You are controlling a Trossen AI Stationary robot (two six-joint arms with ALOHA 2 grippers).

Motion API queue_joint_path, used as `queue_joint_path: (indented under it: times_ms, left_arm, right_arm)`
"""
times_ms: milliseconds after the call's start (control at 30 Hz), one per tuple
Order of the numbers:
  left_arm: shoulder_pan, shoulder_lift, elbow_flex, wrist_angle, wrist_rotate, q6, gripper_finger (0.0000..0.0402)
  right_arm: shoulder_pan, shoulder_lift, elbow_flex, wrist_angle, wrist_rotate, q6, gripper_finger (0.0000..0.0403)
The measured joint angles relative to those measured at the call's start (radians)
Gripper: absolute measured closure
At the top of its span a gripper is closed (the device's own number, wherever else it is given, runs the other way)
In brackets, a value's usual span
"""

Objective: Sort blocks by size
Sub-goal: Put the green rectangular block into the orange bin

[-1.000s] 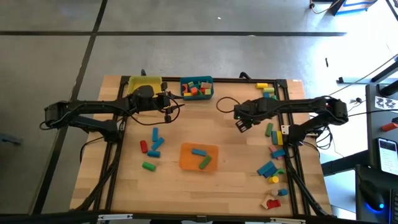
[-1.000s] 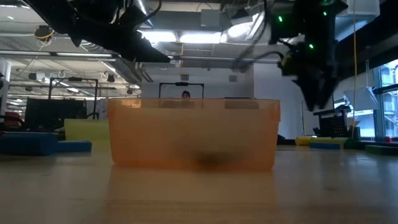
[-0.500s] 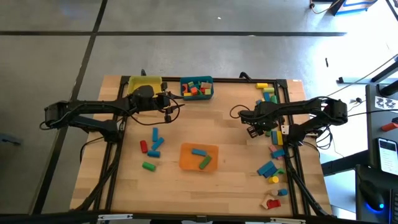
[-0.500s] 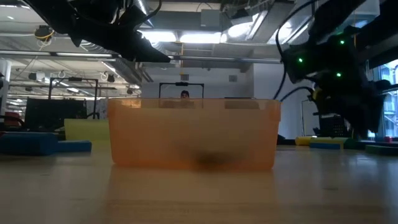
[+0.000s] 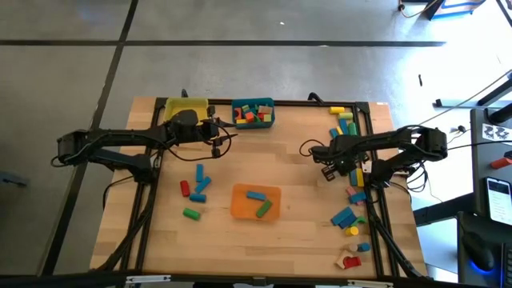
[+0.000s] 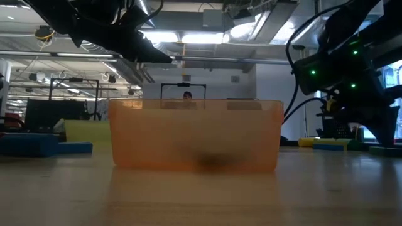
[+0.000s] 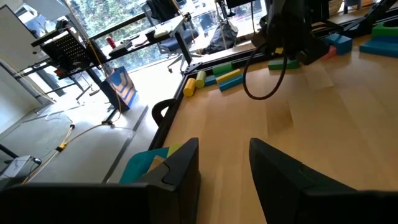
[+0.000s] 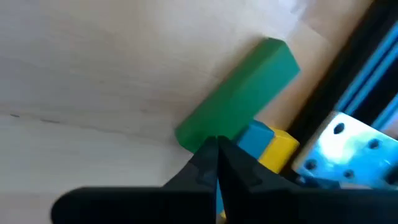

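The right end effector (image 5: pixel 329 170) was positioned low over the right side of the surface (image 5: pixel 296 216), beside a green block (image 8: pixel 239 93). Its fingers were pressed together with nothing between them; the tips sat at the near end of the green block, with a blue block (image 8: pixel 255 138) and a yellow block (image 8: pixel 278 149) just beside them.

The left end effector (image 5: pixel 218 136) hung over the far-left part of the surface, close to the teal bin (image 5: pixel 253 122) and yellow bin (image 5: pixel 185 106). Its fingers (image 7: pixel 180 168) were spread apart and held nothing.

Loose blocks lay along the right edge (image 5: pixel 349 214) and in a small group at left (image 5: pixel 197 186). The orange bin (image 5: pixel 256 202) at centre held two blocks.
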Motion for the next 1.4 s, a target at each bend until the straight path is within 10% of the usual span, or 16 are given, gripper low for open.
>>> queue_joint_path:
  times_ms: [867,1400]
  left_arm:
    - [0.000,0.000,0.000,0.000,0.000,0.003,0.0274]
    - [0.000,0.000,0.000,-0.002,0.000,0.003,0.0274]
  right_arm:
    - [0.147,0.002,0.084,0.395,-0.071,-0.174,0.0377]
    - [0.159,-0.026,0.215,0.193,0.073,-0.091,0.0359]
